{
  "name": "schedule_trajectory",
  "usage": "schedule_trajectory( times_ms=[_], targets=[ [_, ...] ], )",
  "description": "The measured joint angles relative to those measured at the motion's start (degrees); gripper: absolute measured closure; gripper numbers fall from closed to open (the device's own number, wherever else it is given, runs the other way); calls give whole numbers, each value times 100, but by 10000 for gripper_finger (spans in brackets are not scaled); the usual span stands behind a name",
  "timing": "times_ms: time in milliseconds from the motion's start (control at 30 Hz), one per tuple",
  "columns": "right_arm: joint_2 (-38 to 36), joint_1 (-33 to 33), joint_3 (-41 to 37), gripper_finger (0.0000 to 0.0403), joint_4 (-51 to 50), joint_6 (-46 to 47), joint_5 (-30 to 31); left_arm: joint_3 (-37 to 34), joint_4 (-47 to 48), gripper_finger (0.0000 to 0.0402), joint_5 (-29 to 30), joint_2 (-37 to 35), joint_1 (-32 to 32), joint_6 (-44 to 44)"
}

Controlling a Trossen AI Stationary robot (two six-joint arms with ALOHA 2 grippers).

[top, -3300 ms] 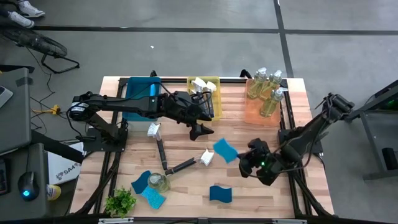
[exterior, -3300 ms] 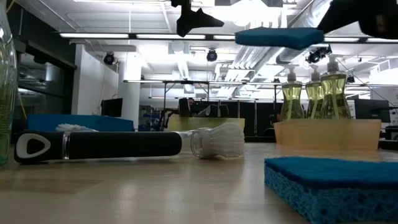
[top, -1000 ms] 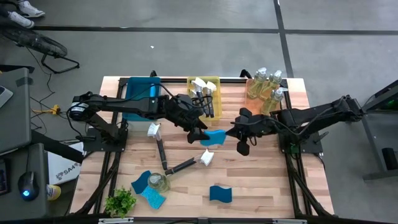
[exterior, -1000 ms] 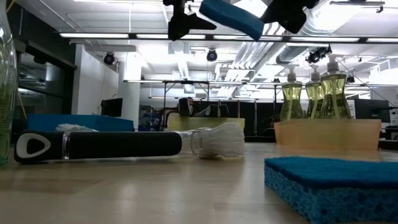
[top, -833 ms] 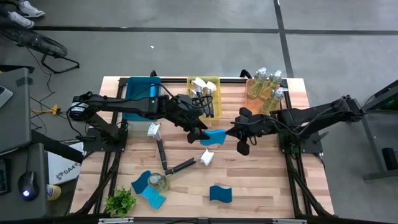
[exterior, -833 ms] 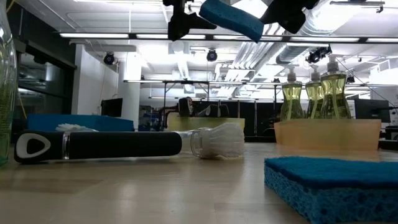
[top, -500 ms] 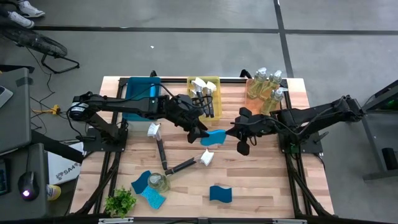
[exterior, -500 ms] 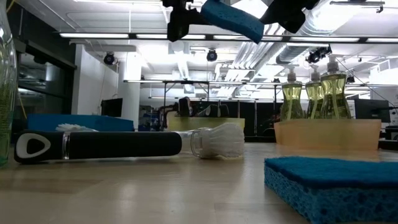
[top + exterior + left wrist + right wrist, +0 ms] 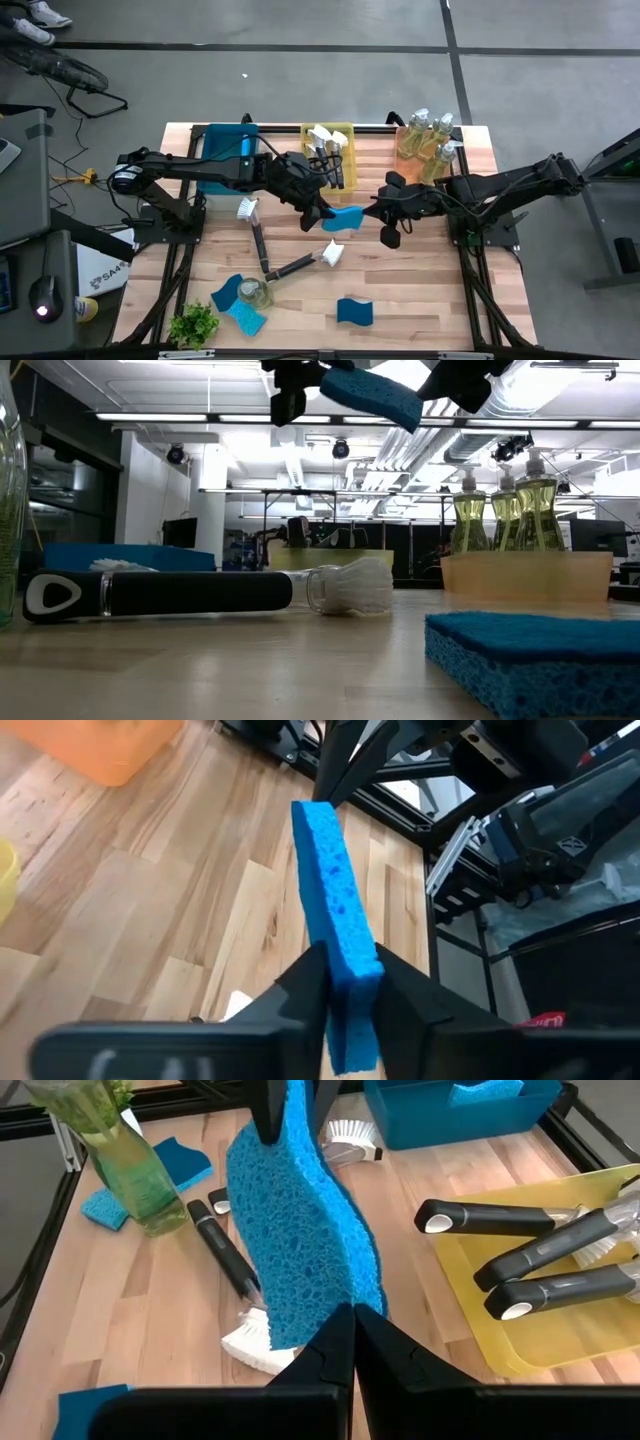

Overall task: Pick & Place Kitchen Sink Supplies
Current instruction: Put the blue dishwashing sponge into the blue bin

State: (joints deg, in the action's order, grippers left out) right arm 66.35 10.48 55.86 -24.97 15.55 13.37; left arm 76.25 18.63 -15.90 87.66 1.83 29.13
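Blue sponge [image 9: 347, 219] held in the air between both grippers, above mid-table.

High view: left gripper [image 9: 322, 217] and right gripper [image 9: 372, 213] met at the sponge's opposite ends. Low view: sponge tilted, clear of the table [image 9: 250, 670]. Left wrist view: fingers [image 9: 305, 985] pinched one sponge end. Right wrist view: fingers [image 9: 395, 1350] pressed together on the sponge's other edge.

Sponge [image 9: 346, 219] aloft — between both grippers

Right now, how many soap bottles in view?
3: three bottles in the orange tray, back right. None apparently hidden.
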Motion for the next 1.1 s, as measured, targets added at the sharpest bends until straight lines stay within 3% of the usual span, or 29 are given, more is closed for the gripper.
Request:
schedule_trajectory(
  times_ms=[167, 600, 867, 1100],
  targets=[
    [0, 0, 0, 403, 0, 87, -4, 0, 0, 392, 2, 0, 0, -110],
    [0, 0, 0, 392, 0, 249, -47, 0, 2, 395, 2, 0, 0, -208],
    [-79, 0, 0, 297, 0, 398, -489, 0, 0, 395, -2, 0, 0, -253],
    [-354, 0, 0, 201, -332, 594, -132, 0, 0, 396, 99, 0, 0, -287]
  ],
)
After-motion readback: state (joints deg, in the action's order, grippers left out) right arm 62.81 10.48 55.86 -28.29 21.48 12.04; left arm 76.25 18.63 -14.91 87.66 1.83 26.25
